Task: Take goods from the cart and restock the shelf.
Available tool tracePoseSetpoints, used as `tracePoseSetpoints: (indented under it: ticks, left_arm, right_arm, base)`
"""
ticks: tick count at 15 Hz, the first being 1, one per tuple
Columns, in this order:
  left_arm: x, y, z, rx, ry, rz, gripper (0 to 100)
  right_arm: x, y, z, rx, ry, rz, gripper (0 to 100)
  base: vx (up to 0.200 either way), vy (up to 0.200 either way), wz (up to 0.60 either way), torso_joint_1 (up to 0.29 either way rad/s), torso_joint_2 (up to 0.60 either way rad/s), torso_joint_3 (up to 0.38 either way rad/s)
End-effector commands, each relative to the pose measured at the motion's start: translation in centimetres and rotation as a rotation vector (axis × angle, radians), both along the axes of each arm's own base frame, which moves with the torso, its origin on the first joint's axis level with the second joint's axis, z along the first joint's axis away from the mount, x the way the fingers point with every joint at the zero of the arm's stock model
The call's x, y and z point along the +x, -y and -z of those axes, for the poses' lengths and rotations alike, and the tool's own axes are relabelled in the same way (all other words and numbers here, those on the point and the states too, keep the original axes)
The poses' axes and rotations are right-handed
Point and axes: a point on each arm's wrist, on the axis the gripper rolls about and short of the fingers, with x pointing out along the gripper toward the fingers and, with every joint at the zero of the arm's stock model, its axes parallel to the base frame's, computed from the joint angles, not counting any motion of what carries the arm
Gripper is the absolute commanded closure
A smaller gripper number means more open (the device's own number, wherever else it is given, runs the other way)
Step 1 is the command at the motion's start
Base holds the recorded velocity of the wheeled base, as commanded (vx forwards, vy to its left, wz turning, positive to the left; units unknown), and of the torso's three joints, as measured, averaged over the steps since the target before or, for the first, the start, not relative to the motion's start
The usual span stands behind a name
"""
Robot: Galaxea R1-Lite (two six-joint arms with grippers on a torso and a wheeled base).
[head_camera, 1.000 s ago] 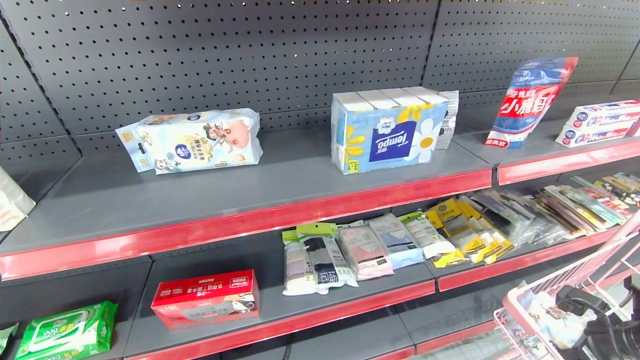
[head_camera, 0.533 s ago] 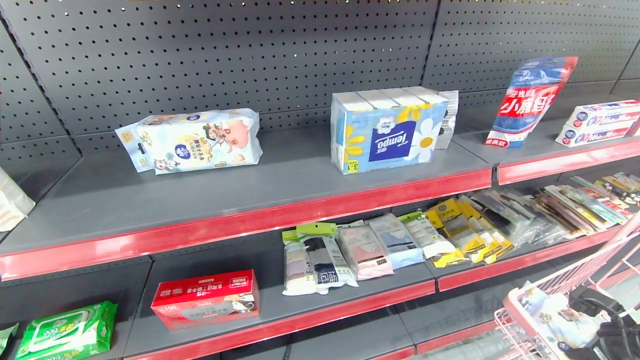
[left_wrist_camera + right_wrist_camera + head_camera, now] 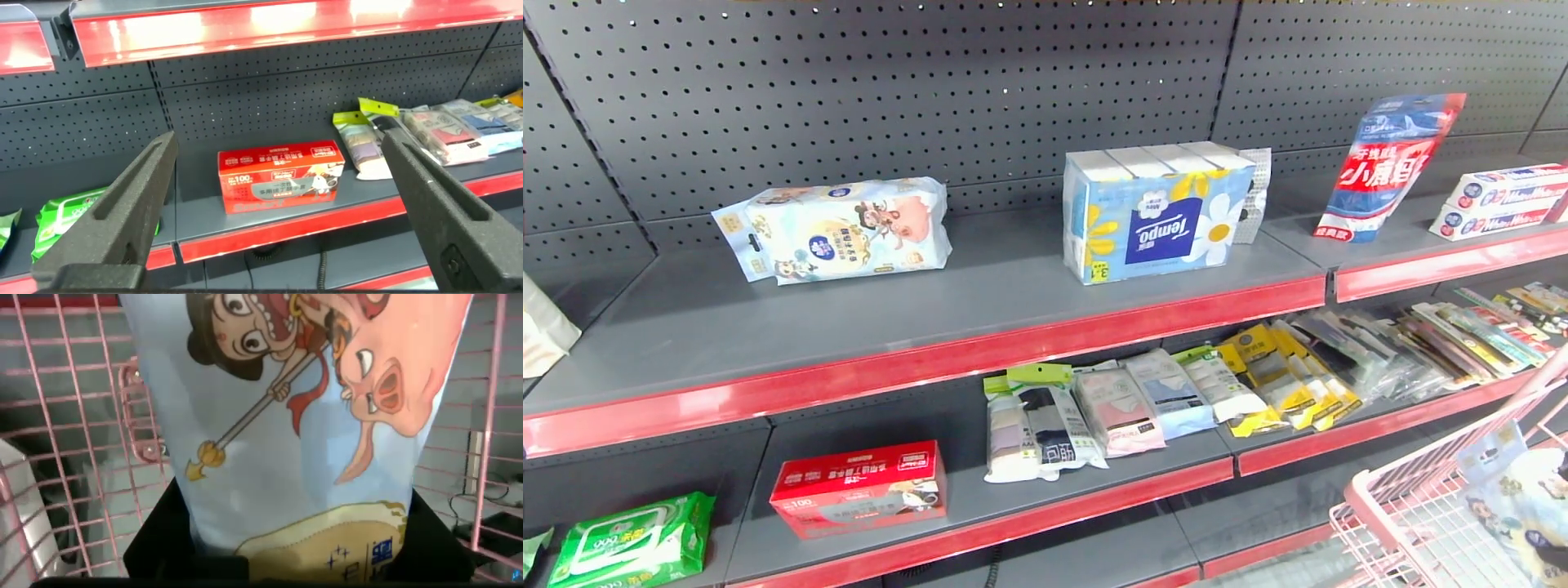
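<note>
Surrounding cartoon pack [image 3: 270, 457]: pink cart [image 3: 1360, 494].

Print, not transcribed here: upside-down lettering on the blue panel of the tissue multipack [image 3: 1156, 214], with a numeral tag at its near left corner; large white characters on the red band of the pouch [image 3: 1388, 163]; white characters and a numeral on the red box [image 3: 858, 487] on the lower shelf [image 3: 964, 490]. Smaller print marks the cartoon pack [image 3: 837, 229] at left, the green wipes pack [image 3: 633, 549], the flat boxes [image 3: 1507, 200] at far right and the held pack [image 3: 302, 433].
</note>
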Motion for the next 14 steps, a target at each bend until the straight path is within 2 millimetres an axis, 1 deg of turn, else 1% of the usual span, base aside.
tracePoseSetpoints:
  ticks: [1, 2, 3, 4, 5, 6, 7, 9, 10, 11, 12, 14]
  left_arm:
    - [0.0, 0.0, 0.0, 0.0, 0.0, -0.001, 0]
    - [0.0, 0.0, 0.0, 0.0, 0.0, -0.001, 0]
    - [0.0, 0.0, 0.0, 0.0, 0.0, -0.001, 0]
    - [0.0, 0.0, 0.0, 0.0, 0.0, -0.001, 0]
    - [0.0, 0.0, 0.0, 0.0, 0.0, -0.001, 0]
    - [0.0, 0.0, 0.0, 0.0, 0.0, -0.001, 0]
    - [0.0, 0.0, 0.0, 0.0, 0.0, -0.001, 0]
    - [0.0, 0.0, 0.0, 0.0, 0.0, -0.001, 0]
    - [0.0, 0.0, 0.0, 0.0, 0.0, -0.001, 0]
    - [0.0, 0.0, 0.0, 0.0, 0.0, -0.001, 0]
    - [0.0, 0.0, 0.0, 0.0, 0.0, -0.001, 0]
    - [0.0, 0.0, 0.0, 0.0, 0.0, -0.001, 0]
  right_arm:
    - [0.8, -3.0, -4.7, -0.052, 0.189, 0.028, 100]
    - [1.7, -4.7, -6.3, -0.056, 0.252, 0.038, 100]
    - [2.0, -5.8, -7.1, -0.06, 0.289, 0.035, 100]
    - [2.7, -9.0, -9.0, -0.062, 0.379, 0.015, 100]
    - [2.8, -10.9, -10.1, -0.071, 0.43, -0.008, 100]
    - [2.5, -12.3, -11.0, -0.077, 0.474, -0.037, 100]
    - [1.4, -14.1, -12.3, -0.084, 0.532, -0.103, 100]
    - [-0.6, -15.9, -13.7, -0.071, 0.581, -0.192, 100]
    - [-3.2, -17.2, -14.3, -0.031, 0.593, -0.288, 100]
    - [-4.2, -17.8, -14.0, 0.03, 0.601, -0.331, 100]
    - [-4.6, -18.4, -13.9, 0.074, 0.609, -0.364, 100]
    - [-5.2, -18.5, -14.0, 0.079, 0.633, -0.353, 100]
  base:
    - [0.0, 0.0, 0.0, 0.0, 0.0, 0.0]
    - [0.0, 0.0, 0.0, 0.0, 0.0, 0.0]
    - [0.0, 0.0, 0.0, 0.0, 0.0, 0.0]
    - [0.0, 0.0, 0.0, 0.0, 0.0, 0.0]
    - [0.0, 0.0, 0.0, 0.0, 0.0, 0.0]
    - [0.0, 0.0, 0.0, 0.0, 0.0, 0.0]
    - [0.0, 0.0, 0.0, 0.0, 0.0, 0.0]
    - [0.0, 0.0, 0.0, 0.0, 0.0, 0.0]
    - [0.0, 0.0, 0.0, 0.0, 0.0, 0.0]
    - [0.0, 0.0, 0.0, 0.0, 0.0, 0.0]
    - [0.0, 0.0, 0.0, 0.0, 0.0, 0.0]
    - [0.0, 0.0, 0.0, 0.0, 0.0, 0.0]
